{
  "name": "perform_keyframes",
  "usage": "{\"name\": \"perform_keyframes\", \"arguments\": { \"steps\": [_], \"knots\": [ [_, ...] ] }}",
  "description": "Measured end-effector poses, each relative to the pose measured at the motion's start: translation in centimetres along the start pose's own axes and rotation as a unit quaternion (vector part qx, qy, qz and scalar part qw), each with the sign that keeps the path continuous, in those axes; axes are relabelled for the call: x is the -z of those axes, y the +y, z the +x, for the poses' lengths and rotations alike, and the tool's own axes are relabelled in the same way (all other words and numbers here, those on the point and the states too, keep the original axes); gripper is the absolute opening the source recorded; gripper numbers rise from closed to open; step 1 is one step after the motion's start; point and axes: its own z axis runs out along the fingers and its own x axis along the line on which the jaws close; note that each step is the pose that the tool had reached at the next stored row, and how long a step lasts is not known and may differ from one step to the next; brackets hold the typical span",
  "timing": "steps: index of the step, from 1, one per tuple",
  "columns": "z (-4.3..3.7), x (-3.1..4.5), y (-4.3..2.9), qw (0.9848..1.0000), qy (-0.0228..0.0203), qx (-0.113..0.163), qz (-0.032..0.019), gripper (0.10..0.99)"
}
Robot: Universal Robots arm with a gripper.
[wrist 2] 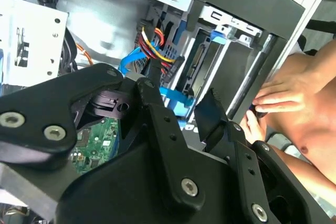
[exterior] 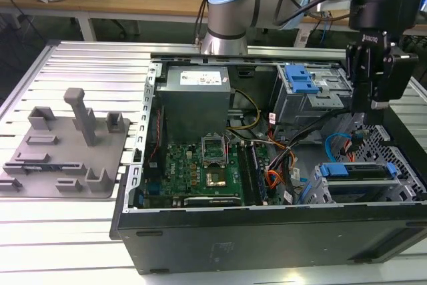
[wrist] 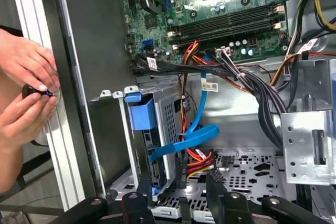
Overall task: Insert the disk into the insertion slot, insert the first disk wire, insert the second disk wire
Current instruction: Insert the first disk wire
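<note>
The disk (exterior: 353, 170) in its bright blue carrier (wrist: 140, 111) sits inside the insertion slot (exterior: 333, 191), a grey perforated cage (wrist: 169, 121) at the case's front corner. My gripper (exterior: 365, 108) hangs just above and behind that cage, open, with its black fingers (wrist: 216, 184) spread wide. Below the gripper (wrist: 181, 192) a flat blue wire (wrist: 184, 142) curves to the cage's rear edge. A red, yellow and black wire bundle (wrist: 198, 161) ends in a black plug between the fingers. In the second wrist view the gripper (wrist 2: 184, 108) frames the blue wire (wrist 2: 170, 98). Whether either wire is plugged in is unclear.
A person's hands (wrist: 26, 77) hold a small black object at the table's edge, beyond the case. A blue-latched grey box (exterior: 310, 88), thick black cables (wrist: 252, 87), the motherboard (exterior: 207, 165) and the power supply (exterior: 193, 95) crowd the case. A grey fixture plate (exterior: 63, 145) lies on the exterior view's left.
</note>
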Motion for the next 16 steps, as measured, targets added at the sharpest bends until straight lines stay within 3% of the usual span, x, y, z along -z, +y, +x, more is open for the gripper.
{"name": "perform_keyframes", "arguments": {
  "steps": [7, 16],
  "knots": [
    [0.26, -1.32, -0.01, 1.0, -0.0005, 0.002, 0.0012, 0.529],
    [0.11, -1.66, 0.06, 1.0, 0.0024, 0.005, 0.0027, 0.529]
  ]
}}
